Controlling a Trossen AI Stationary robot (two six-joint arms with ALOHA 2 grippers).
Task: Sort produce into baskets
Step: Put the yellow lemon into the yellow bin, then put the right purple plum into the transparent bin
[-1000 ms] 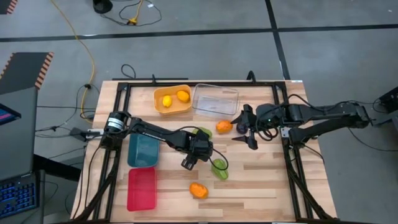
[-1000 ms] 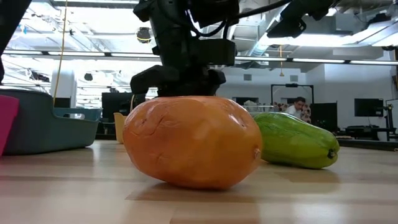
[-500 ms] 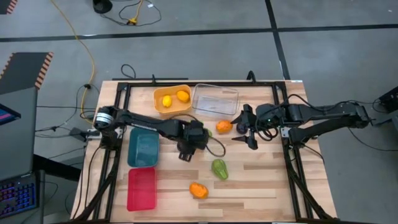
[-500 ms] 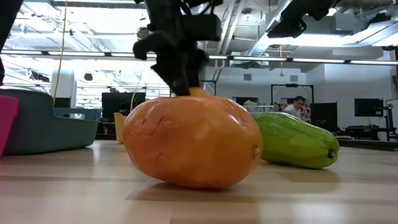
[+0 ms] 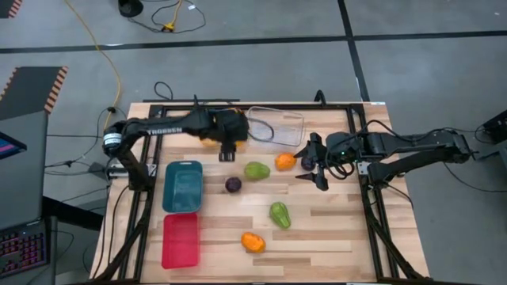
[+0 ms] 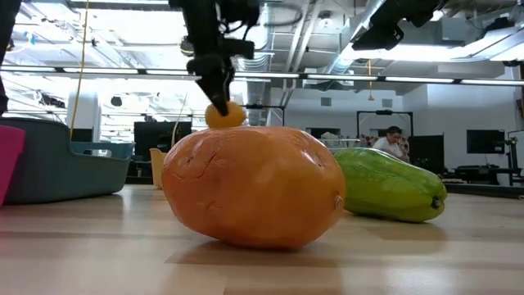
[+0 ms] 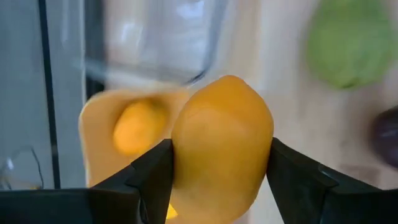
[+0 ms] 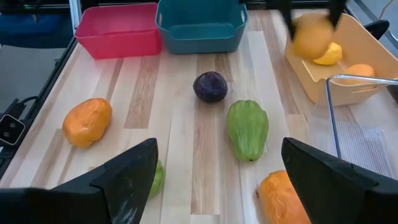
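Observation:
My left gripper (image 5: 229, 149) is shut on a yellow-orange piece of produce (image 7: 221, 149), over the near edge of the orange basket (image 8: 348, 93) at the far left; it shows lifted in the low view (image 6: 224, 115). The basket holds a yellow piece (image 8: 328, 55) and an orange piece (image 8: 360, 71). On the table lie two green pieces (image 5: 256, 170) (image 5: 279, 214), two orange pieces (image 5: 285, 161) (image 5: 253, 241) and two dark purple ones (image 5: 233, 184). My right gripper (image 5: 312, 164) is open and empty beside the orange piece. My left gripper pinches the yellow-orange piece by its two opposite sides (image 7: 180, 155) between its two fingers. The fingers come from above, pointing down. The piece hangs at their free ends, lifted clear of the table, above the orange basket's near edge.
The clear basket (image 5: 277, 127) stands right of the orange one. The teal basket (image 5: 182, 186) and the red basket (image 5: 181, 240) stand at the left, toward the near edge. The black frame rails run along the table's edges.
My left gripper has gone from the table's middle toward the far edge and a little left, up to the orange basket, carrying the yellow-orange piece lifted clear. The green and dark purple pieces it stood over now show on the table.

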